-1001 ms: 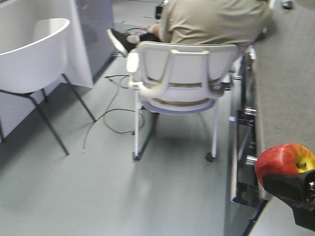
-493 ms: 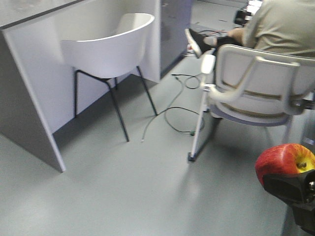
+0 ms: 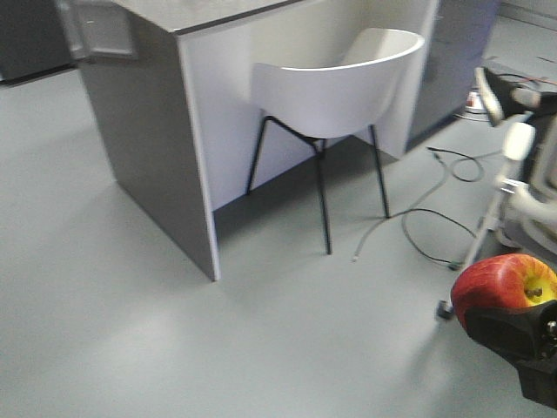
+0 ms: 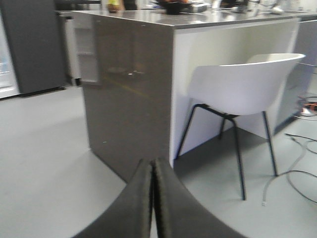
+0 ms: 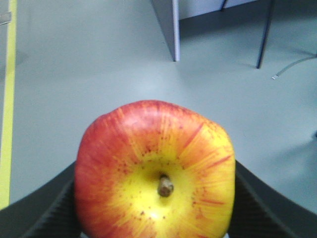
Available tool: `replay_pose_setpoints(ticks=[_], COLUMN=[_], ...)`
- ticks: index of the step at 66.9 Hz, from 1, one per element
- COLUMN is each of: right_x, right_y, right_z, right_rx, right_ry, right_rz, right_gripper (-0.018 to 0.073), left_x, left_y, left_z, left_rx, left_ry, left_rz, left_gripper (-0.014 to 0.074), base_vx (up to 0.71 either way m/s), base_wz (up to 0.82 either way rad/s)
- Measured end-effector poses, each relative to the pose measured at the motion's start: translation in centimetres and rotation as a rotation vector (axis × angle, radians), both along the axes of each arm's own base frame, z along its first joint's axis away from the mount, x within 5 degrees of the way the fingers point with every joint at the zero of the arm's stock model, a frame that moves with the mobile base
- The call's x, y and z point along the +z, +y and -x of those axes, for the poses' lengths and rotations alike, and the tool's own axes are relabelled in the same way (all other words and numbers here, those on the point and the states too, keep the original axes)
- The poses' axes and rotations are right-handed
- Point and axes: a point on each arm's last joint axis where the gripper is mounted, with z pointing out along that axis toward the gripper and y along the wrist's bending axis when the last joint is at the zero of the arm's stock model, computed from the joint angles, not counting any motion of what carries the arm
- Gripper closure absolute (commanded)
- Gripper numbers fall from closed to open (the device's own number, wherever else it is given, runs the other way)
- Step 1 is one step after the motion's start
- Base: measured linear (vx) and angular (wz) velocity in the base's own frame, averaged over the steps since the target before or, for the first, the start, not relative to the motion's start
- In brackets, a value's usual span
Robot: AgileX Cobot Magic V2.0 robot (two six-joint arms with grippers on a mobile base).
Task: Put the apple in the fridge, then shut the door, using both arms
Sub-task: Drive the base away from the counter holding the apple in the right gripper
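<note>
Grey floor (image 3: 130, 348) spreads round a dark-sided counter (image 3: 148, 131), with a white shell chair (image 3: 335, 83) tucked against its pale end and a yellow line (image 5: 6, 124) marked along the floor off to one side. Low at the right, the right gripper (image 3: 515, 329) is clamped on the apple (image 5: 156, 168), which is red, held clear of the floor, and turns its yellow stem end towards the wrist camera. The left gripper (image 4: 152, 198) has its two black fingers pressed flat together with nothing between them.
</note>
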Motion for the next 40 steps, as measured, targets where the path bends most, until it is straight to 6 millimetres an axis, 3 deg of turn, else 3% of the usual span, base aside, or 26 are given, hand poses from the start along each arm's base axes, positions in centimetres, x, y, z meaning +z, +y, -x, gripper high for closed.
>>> replay_pose_setpoints(ticks=[40], right_x=[-0.01], right_y=[0.0], right_z=[0.01], right_rx=[0.0], right_ry=[0.001], right_rz=[0.0], right_gripper=[0.0384], left_x=[0.0], left_y=[0.0], left_z=[0.0], left_rx=[0.0], left_ry=[0.0], left_rz=[0.0], left_gripper=[0.0603], base_vx=[0.1], base_wz=[0.52])
